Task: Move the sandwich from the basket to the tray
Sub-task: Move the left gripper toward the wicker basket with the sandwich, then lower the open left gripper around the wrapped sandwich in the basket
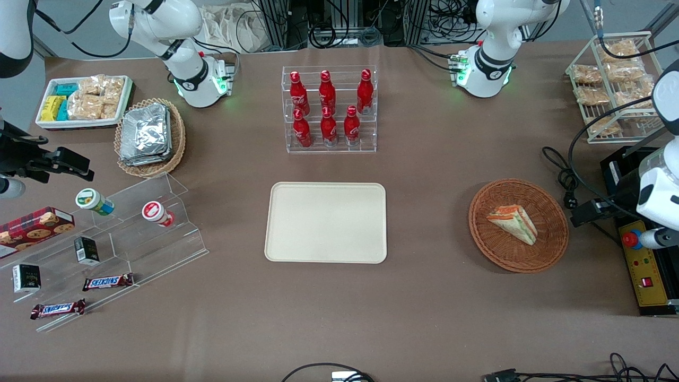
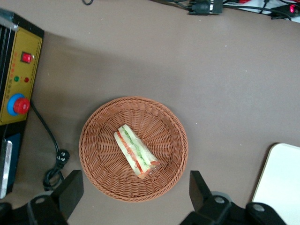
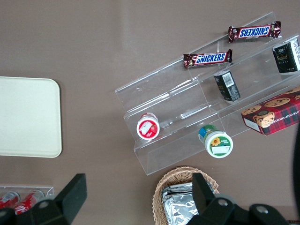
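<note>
The sandwich (image 1: 513, 223), a clear-wrapped wedge with orange, green and white layers, lies in the round reddish-brown wicker basket (image 1: 551, 249). The left wrist view shows the sandwich (image 2: 137, 152) in the middle of the basket (image 2: 103, 173). The cream tray (image 1: 326, 223) lies flat at the table's middle, apart from the basket, and its corner shows in the left wrist view (image 2: 283, 187). My left gripper (image 1: 586, 213) hangs above the table beside the basket, toward the working arm's end. It is open and empty (image 2: 135, 178), with its fingers (image 2: 72, 187) spread wider than the sandwich.
A black-and-yellow control box (image 1: 644, 270) with a red button and a black cable (image 1: 565, 183) lie beside the basket toward the working arm's end. A clear rack of red bottles (image 1: 329, 109) stands farther from the front camera than the tray. A wire rack of snacks (image 1: 615, 85) stands near the table's corner.
</note>
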### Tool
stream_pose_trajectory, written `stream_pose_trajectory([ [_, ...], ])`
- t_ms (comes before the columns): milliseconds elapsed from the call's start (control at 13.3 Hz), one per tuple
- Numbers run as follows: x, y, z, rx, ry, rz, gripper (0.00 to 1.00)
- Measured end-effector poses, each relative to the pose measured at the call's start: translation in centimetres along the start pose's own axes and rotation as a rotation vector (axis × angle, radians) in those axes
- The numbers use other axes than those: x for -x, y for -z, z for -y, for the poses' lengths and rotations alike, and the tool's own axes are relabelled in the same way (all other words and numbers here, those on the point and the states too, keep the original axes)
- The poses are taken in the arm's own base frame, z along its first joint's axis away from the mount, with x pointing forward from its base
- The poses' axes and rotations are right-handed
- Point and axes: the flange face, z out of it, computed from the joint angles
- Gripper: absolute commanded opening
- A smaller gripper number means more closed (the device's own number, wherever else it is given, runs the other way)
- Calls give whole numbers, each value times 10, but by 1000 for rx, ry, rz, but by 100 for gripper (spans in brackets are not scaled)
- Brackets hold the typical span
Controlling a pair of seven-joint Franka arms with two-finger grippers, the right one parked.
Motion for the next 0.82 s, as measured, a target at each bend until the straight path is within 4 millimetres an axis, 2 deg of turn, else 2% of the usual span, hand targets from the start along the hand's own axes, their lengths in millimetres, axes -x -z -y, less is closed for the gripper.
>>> stream_pose_trajectory([
  [225,-2,-38,0,-21,242,58,100],
  [450,4,-100,-4,-32,476,74,100],
  [600,14,-136,-10,-38,617,79,100],
  [825,36,-181,-27,-50,719,91,100],
])
